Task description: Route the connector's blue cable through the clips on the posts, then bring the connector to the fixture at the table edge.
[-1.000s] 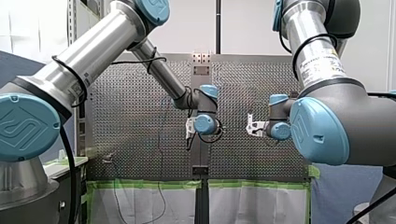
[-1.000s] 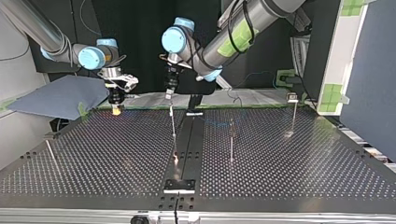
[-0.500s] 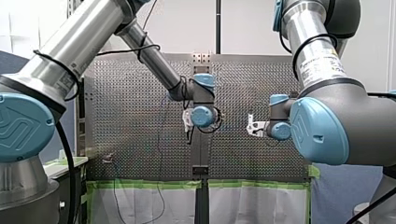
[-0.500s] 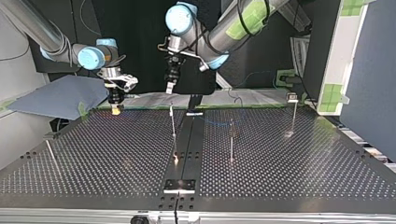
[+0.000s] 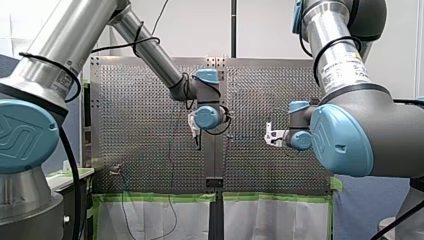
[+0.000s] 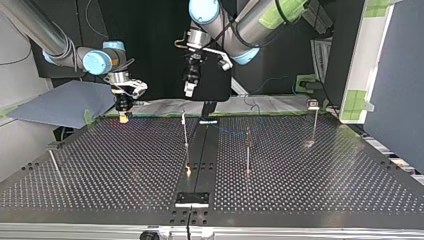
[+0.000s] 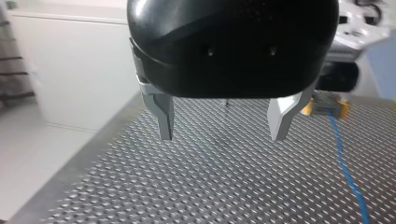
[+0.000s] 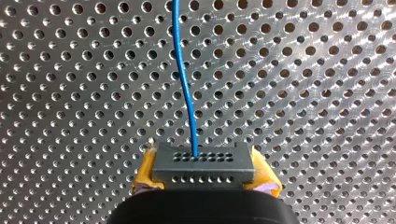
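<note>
- My right claw (image 8: 203, 189) is gripping the grey connector (image 8: 203, 163) between its yellow pads (image 8: 145, 173) and holding it just over the perforated counter (image 8: 303, 93).
- The blue cable (image 8: 183, 79) is leaving the connector's face and running away across the counter ahead of that claw. In the left wrist view it is trailing loosely over the plate, off to one side of my left claw (image 7: 222, 126).
- My left claw is hanging open and empty. Its metal fingers (image 7: 161, 116) are spread well apart above the counter and are touching nothing.
- In the top view my left claw is hovering near the tip of the thin post (image 6: 185, 131) beside the dark centre strip (image 6: 202, 150), but apart from it. A second post (image 6: 247, 150) and a third post (image 6: 314, 125) are standing further towards that view's right.
- The routing is looking barely begun, as I judge it. The cable is lying low on the counter, and I am not seeing it seated on any post, though the clips are too small to tell for certain.
- Nearly everything is remaining: taking up the cable, threading it through each clip in turn, then carrying the connector to the fixture at the counter's edge, which I am not able to pick out with certainty.
</note>
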